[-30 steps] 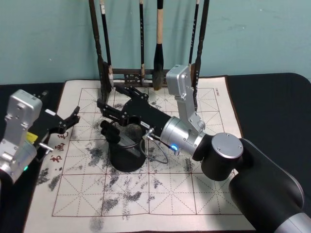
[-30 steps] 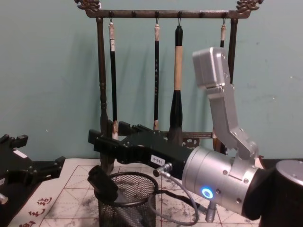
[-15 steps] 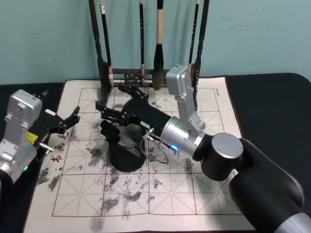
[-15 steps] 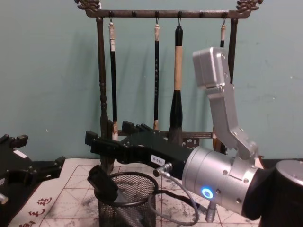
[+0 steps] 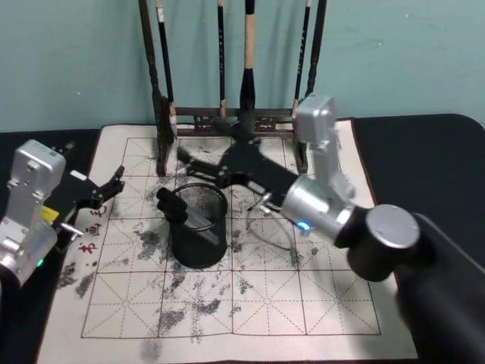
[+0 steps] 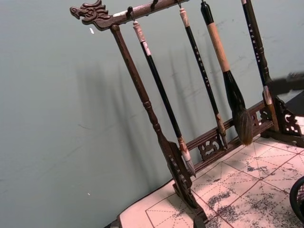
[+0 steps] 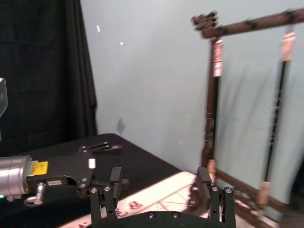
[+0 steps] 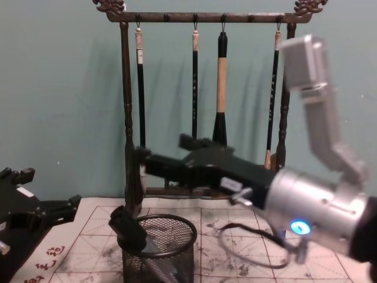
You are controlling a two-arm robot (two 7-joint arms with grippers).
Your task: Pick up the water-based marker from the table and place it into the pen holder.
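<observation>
The pen holder (image 5: pixel 198 241), a black wire-mesh cup (image 8: pixel 168 259), stands on the mat's left half. The water-based marker (image 5: pixel 173 206) leans inside it, its black cap (image 8: pixel 129 228) poking over the left rim. My right gripper (image 5: pixel 195 162) hovers above and behind the cup, open and holding nothing (image 8: pixel 162 153). In the right wrist view its two fingers (image 7: pixel 107 192) stand wide apart around bare space (image 7: pixel 159 190). My left gripper (image 5: pixel 107 186) is parked at the mat's left edge, open and empty (image 8: pixel 53 213).
A tall dark wooden rack (image 5: pixel 227 117) with hanging calligraphy brushes (image 8: pixel 221 88) stands at the back of the mat, close behind my right gripper. The ink-stained grid mat (image 5: pixel 265 303) lies on a black tablecloth (image 5: pixel 424 152). A teal wall stands behind.
My right gripper has drawn back to the right and upward, away from the pen holder. The marker stays leaning in the cup. The left arm has not moved.
</observation>
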